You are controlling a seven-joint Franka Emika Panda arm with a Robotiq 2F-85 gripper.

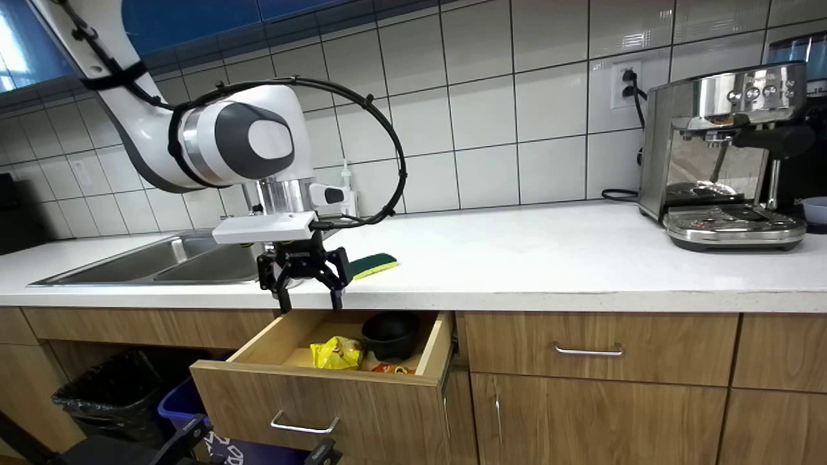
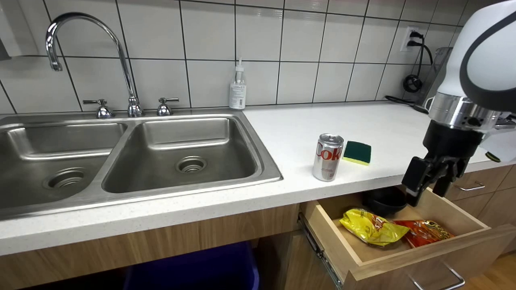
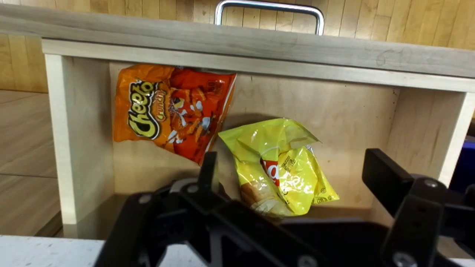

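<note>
Your gripper (image 1: 310,303) hung above the open drawer (image 1: 362,402), its jaws spread wide with nothing in them. In the wrist view you had the yellow chip bag (image 3: 284,170) below, framed by the gap between the fingers and under their tips; its longer line seemed to run aslant to the line joining them, though crumpling made that hard to judge. The orange snack bag (image 3: 170,111) lay past one finger, toward the drawer's front. Lower than the jaws, near the drawer's back, sat a black bowl (image 2: 385,201); off to their side, on the counter (image 2: 282,125), stood a soda can (image 2: 327,158).
</note>
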